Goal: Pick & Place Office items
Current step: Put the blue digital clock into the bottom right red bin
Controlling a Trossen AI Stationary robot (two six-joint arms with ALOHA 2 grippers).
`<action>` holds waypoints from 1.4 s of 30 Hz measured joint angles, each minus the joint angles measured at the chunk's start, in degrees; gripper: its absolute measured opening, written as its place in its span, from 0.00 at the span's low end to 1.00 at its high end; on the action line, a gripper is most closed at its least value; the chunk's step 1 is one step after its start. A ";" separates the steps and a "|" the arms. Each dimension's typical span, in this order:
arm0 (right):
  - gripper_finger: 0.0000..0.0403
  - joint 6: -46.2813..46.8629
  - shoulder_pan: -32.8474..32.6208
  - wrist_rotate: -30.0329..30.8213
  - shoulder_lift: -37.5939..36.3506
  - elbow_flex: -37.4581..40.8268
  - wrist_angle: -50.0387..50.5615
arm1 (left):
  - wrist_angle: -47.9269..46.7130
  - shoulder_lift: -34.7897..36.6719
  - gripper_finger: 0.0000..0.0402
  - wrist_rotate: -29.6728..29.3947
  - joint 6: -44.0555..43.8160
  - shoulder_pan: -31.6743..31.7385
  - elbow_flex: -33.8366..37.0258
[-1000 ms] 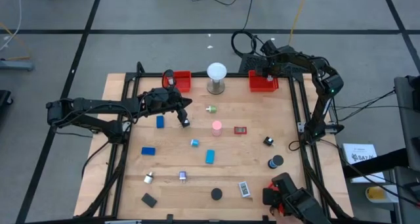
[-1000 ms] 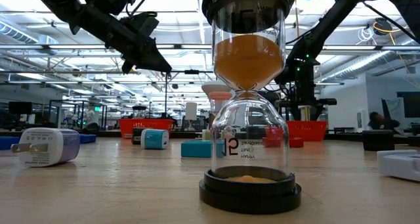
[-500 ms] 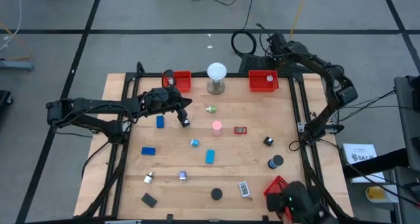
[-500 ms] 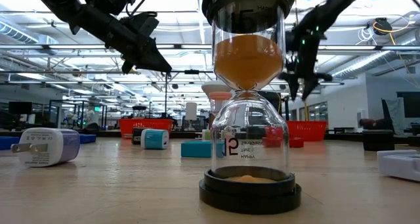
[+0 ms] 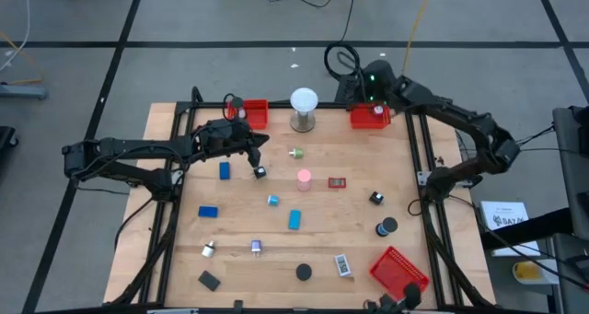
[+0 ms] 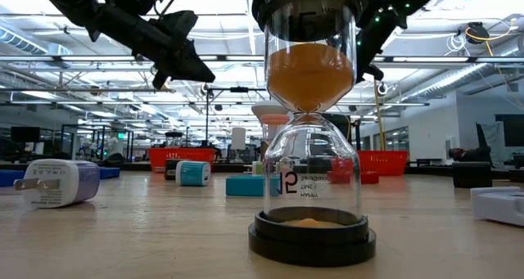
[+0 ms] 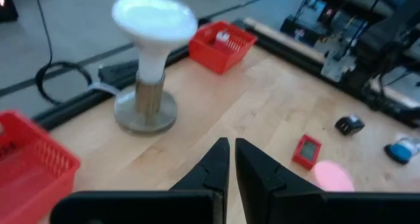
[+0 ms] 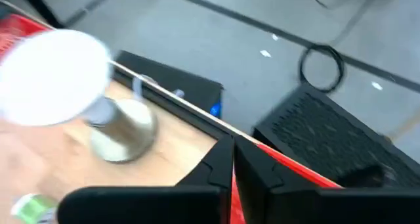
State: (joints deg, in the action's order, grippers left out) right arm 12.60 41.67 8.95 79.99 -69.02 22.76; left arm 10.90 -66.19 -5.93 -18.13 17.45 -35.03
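Observation:
The office items lie scattered on the wooden table: blue blocks, a cyan block, a pink disc, a small red item, a black piece and more toward the near edge. My left gripper hangs shut above the table's left middle, near the blue block; in its wrist view nothing shows between its fingers. My right gripper is shut and empty, high over the far-right red tray.
A white globe on a metal base stands at the far middle between two red trays. A third red tray lies tilted at the near right. An hourglass stands close to the near edge.
My right gripper has risen from the far-right red tray, swung toward the far edge and the globe, rolled, and shut with nothing in it. A dark shape at the near right corner has drawn back, and the red tray there now shows whole.

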 joint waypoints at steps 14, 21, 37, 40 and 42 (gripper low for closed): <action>0.01 0.34 -11.30 -2.85 -13.85 13.70 -7.96 | -5.58 2.79 0.06 5.39 -5.11 0.85 -1.46; 0.00 0.20 -15.16 -2.87 -20.79 21.30 -15.60 | -17.28 5.65 0.06 2.21 -4.73 -1.39 -5.97; 0.00 -4.79 -18.30 -3.23 -26.32 27.94 -21.22 | -34.59 5.84 0.06 -9.99 -30.15 -17.68 -10.59; 0.00 -2.92 -18.94 -3.23 -26.32 27.94 -21.24 | -38.10 5.85 0.06 -11.09 -32.89 -20.59 -10.54; 0.00 -2.03 -20.01 -3.05 -26.32 27.94 -21.15 | -41.65 5.87 0.06 -12.11 -33.72 -21.66 -10.54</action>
State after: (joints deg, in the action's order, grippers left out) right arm 10.57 21.66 5.90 53.67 -41.08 1.61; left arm -30.75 -60.33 -18.04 -51.85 -4.20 -45.56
